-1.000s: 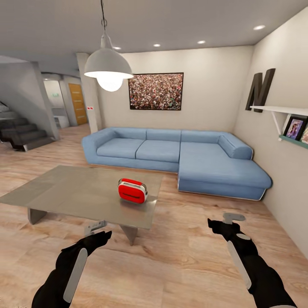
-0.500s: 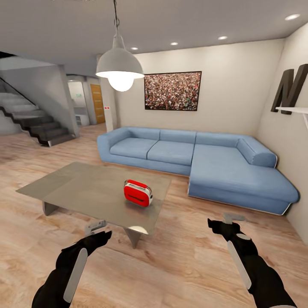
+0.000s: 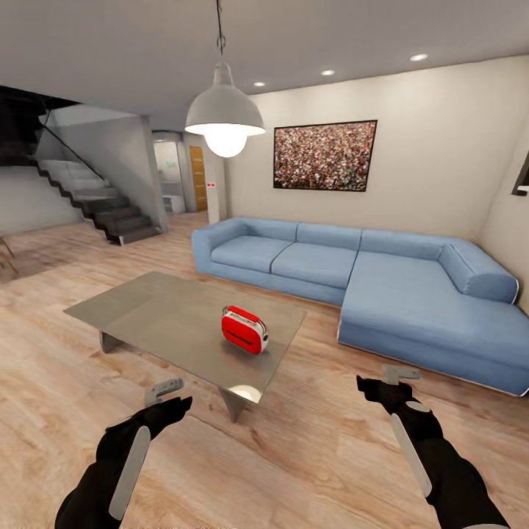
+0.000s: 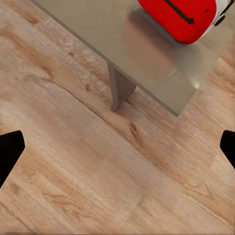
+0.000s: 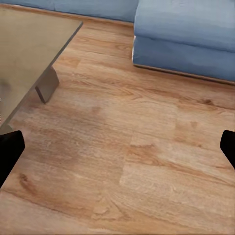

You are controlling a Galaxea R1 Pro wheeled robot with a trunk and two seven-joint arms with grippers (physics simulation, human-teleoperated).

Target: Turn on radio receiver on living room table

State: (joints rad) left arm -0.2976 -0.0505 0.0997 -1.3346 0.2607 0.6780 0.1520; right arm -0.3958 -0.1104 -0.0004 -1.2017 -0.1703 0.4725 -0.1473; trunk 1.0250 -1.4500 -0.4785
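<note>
Radio receiver [image 3: 245, 330] sits on the tabletop [image 3: 162, 316] near its sofa-side end, both end effectors, left [image 3: 163, 389] and right [image 3: 393, 375], spread open and empty over floor; risk: base clips the table leg [image 3: 236, 403] closing in.
</note>
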